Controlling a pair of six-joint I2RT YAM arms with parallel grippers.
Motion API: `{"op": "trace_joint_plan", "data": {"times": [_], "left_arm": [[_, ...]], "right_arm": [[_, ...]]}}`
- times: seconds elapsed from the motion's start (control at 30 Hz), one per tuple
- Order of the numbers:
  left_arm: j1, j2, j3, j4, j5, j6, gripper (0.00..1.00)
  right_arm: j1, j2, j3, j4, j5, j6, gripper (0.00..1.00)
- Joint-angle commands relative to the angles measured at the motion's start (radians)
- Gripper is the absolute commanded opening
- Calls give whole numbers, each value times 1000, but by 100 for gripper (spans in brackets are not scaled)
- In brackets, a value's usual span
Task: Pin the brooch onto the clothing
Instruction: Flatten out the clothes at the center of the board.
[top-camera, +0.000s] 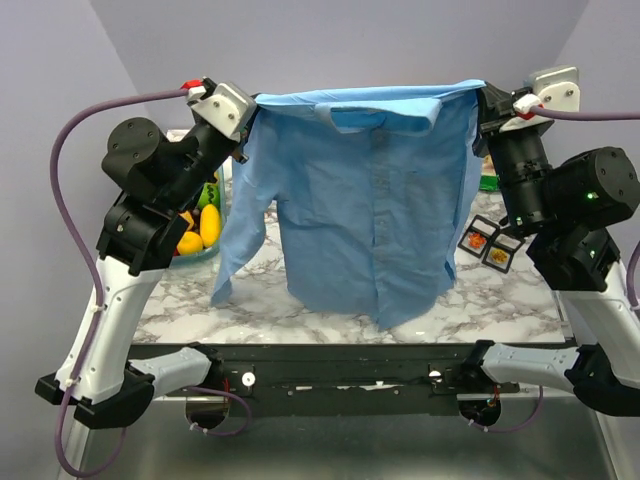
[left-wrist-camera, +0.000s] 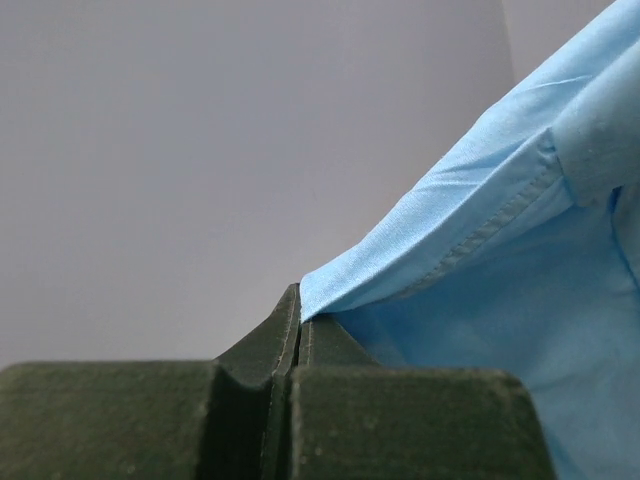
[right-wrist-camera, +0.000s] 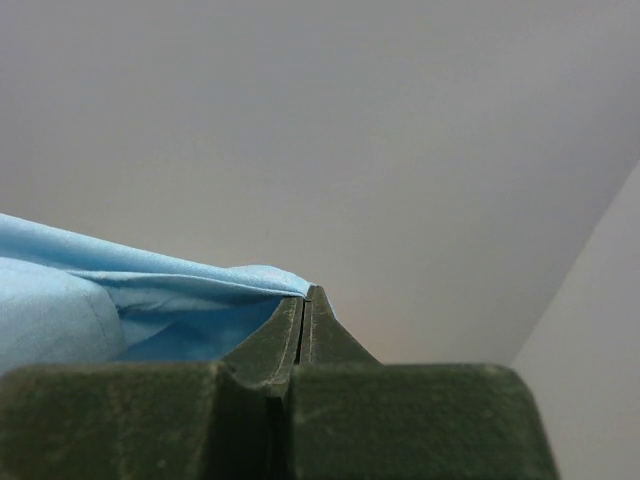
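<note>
A: Where's the brooch (top-camera: 478, 240)?
B: In a tray (top-camera: 472, 229) by the table's (top-camera: 300, 308) right edge. It's tiny and stiff, likely best pinched at its rim. The limp shirt (top-camera: 370, 200) hangs over mid-table, left jaws and right jaws each clamped on a shoulder.

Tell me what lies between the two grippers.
The shirt spans the gap, hanging from its shoulders; the left gripper and right gripper are each shut on a shoulder edge. The top view shows it.
</note>
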Motion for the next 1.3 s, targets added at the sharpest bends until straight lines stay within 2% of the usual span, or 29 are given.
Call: {"op": "trace_joint_plan", "data": {"times": [0.0,0.1,0.13,0.33,0.63,0.8,0.93,1.03,1.07,1.1,1.17,1.2,1.27], "left_arm": [[8,-48,0,74,-34,-27,0],[8,-99,0,108,78,-34,0],[6,-117,7,111,116,-39,0],[6,-180,52,136,190,-73,0],[8,-232,83,145,214,-126,0],[6,-228,72,174,199,-143,0],[6,-177,1,228,153,-140,0],[10,-101,-49,232,22,-102,0],[14,-76,-60,228,-56,-70,0],[22,-50,-84,228,-84,-62,0],[103,40,-101,231,-71,-103,0],[126,76,-109,228,-43,-118,0],[161,194,-109,200,-49,-122,0]], "right_arm": [[-11,-33,51,35,20,-35,1],[-11,-97,37,28,-98,-18,1],[-11,-113,28,23,-180,-16,1],[-11,-182,40,-4,-403,-39,1],[-11,-214,114,-35,-537,22,1],[-11,-181,226,-99,-491,135,1],[-11,-90,263,-106,-318,85,1],[-12,20,234,-87,-150,10,1],[-32,46,222,-87,-143,10,1],[-126,72,177,-96,-166,81,1],[-246,128,130,-116,-322,184,1],[-335,151,78,-112,-353,236,1],[-400,249,42,-94,-397,258,1]]}}
